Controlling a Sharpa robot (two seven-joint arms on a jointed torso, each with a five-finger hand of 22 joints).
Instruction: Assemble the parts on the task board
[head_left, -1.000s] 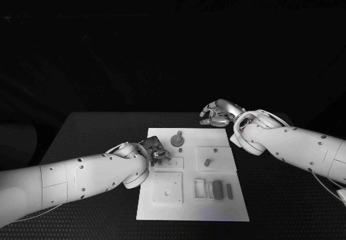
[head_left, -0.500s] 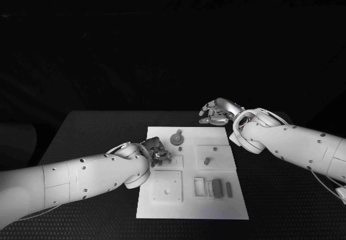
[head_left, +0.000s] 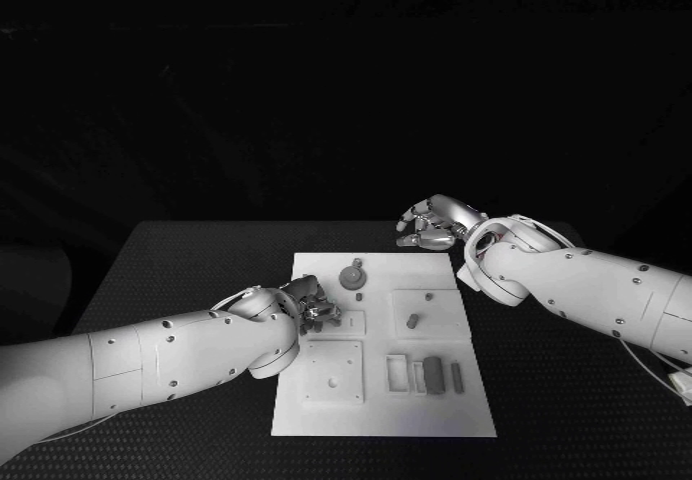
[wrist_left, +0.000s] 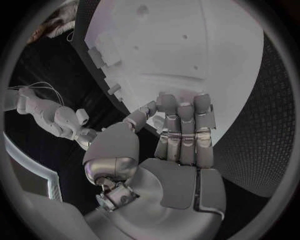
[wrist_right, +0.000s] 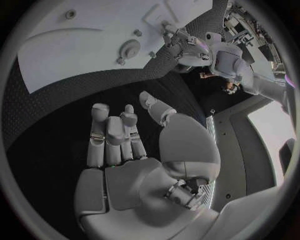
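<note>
left robot hand (wrist_left: 178, 135), fingers over task board (wrist_left: 187, 60)

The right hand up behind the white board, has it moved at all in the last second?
No. The right hand has stayed past the far edge of the task board, still holding nothing.

— What colour is the task board (head_left: 325, 400)?
— White all over, its raised square blocks (head_left: 333, 373) white too.
— And the parts?
— Grey: the round disc part (head_left: 352, 275), the small peg (head_left: 413, 322) and the long bars (head_left: 434, 375) are all a mid to dark grey.
— The tabletop (head_left: 173, 270)?
— Black, with a fine dotted weave pattern across it.
— The arms?
— The left arm (head_left: 159, 350) and right arm (head_left: 591, 290) are white with small dark dots. The left hand (wrist_left: 178, 137) and right hand (wrist_right: 122, 137) are silver.
</note>
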